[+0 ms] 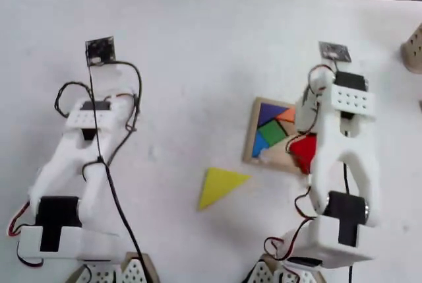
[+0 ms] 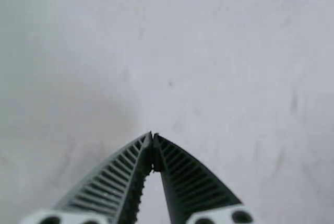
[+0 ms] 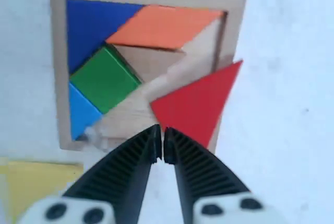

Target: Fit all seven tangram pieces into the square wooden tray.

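My right pincer [image 3: 160, 140], pressed together, touches the red triangle's [image 3: 195, 106] nearest corner; the triangle lies just ahead, overhanging the tray's [image 3: 59, 72] edge, long side slanting across it; left pincer [image 2: 153, 145] likewise pressed together.

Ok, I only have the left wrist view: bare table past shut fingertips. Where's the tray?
Observer: The wooden tray lies beside the right arm, as the high view shows.
Operator: Any pieces outside it?
Observer: The yellow triangle lies flat on the table between the two arms.
Operator: And the right side?
Observer: The right gripper is shut, with its tips at the red triangle, which overhangs the tray's rim.
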Available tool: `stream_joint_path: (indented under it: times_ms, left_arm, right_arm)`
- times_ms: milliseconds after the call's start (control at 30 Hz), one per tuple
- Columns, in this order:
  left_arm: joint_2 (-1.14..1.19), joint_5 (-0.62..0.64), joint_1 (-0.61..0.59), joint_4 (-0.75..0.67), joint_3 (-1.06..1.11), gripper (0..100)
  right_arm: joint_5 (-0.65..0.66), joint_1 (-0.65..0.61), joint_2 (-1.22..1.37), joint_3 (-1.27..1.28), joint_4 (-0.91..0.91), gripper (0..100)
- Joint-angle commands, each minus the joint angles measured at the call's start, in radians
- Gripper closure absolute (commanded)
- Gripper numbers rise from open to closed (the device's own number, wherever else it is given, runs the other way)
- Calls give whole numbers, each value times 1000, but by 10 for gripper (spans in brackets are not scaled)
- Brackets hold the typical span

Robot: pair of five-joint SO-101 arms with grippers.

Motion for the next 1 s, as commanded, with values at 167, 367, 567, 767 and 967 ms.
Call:
stream_joint_path:
  times_ms: [167, 367, 567, 767, 967]
  left_arm:
    - [-2, 9, 16, -23, -55, 976]
    - [-2, 9, 16, -23, -55, 976]
    - [-2, 9, 16, -23, -54, 976]
    - [-2, 9, 16, -23, -54, 976]
    - [-2, 9, 16, -23, -54, 976]
  right_arm:
    - [132, 189, -94, 249, -157, 981]
    - [150, 206, -88, 304, -242, 981]
    - [144, 171, -87, 305, -289, 980]
    - [138, 128, 16, 262, -295, 980]
    - [101, 119, 137, 132, -289, 980]
